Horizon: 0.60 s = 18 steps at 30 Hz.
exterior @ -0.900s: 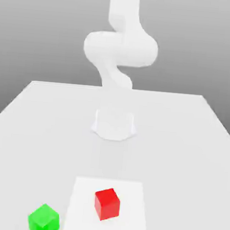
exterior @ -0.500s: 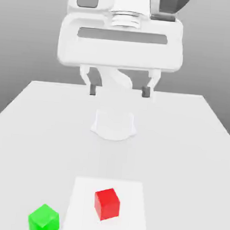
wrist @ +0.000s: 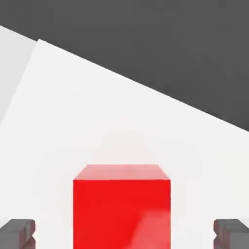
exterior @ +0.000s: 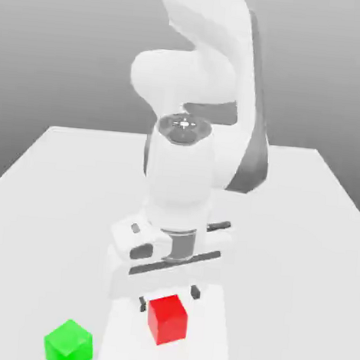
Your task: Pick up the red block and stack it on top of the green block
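Exterior view: bright, flat lighting; table [exterior: 300, 247] pale, nearly washed out; arm [exterior: 182, 175] partly merges with it. Small glints on the wrist's dark cap [exterior: 184, 128]. Background grades from light to dark grey. Hand view: paler sheen on one corner of red block [wrist: 121, 214].

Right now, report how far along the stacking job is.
Not done yet: the open gripper is lined up at the red block, its fingers apart on either side in the hand view. In hand: nothing gripped. Left: grasping, lifting and setting it on the green block, which sits apart.
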{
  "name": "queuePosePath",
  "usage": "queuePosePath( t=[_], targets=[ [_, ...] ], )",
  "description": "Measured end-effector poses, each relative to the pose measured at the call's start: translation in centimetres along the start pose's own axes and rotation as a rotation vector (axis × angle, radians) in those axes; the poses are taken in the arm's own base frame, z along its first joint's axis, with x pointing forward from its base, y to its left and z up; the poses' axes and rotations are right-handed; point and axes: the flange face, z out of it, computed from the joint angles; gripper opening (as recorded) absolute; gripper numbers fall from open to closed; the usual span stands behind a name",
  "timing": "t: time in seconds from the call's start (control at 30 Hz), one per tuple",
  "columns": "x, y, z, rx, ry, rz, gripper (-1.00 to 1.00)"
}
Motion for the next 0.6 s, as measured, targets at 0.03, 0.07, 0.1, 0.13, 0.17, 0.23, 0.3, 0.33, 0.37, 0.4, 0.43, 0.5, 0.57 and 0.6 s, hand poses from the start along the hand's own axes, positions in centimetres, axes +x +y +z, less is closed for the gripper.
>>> queuePosePath(
  t=[0.03, 0.07, 0.1, 0.13, 0.17, 0.23, 0.3, 0.33, 0.37, 0.4, 0.43, 0.5, 0.57, 0.6],
  targets=[
    [-0.1, 0.0, 0.6, 0.000, 0.000, 0.000, -1.00],
    [-0.1, 0.0, 0.6, 0.000, 0.000, 0.000, -1.00],
    [-0.1, 0.0, 0.6, 0.000, -0.001, 0.000, -1.00],
    [-0.1, 0.0, 0.6, 0.000, -0.001, 0.000, -1.00],
    [-0.1, 0.0, 0.7, 0.000, -0.001, 0.000, -1.00],
    [-0.1, 0.0, 1.0, 0.000, -0.002, 0.000, -1.00],
    [0.0, 0.0, -0.2, 0.000, -0.001, 0.000, -1.00],
    [0.0, 0.0, -1.1, 0.000, -0.001, -0.001, -1.00],
    [0.1, 0.0, -2.1, 0.000, -0.001, -0.001, -1.00],
    [0.0, 0.0, -3.2, 0.001, -0.001, -0.001, -1.00],
    [0.0, 0.0, -4.3, 0.001, -0.001, 0.000, -1.00],
    [1.4, 1.2, -5.7, 0.001, -0.003, 0.029, -1.00],
    [3.8, 3.4, -6.6, 0.001, -0.006, 0.079, -1.00],
    [5.1, 4.7, -7.0, 0.001, -0.006, 0.104, -1.00]
  ],
)
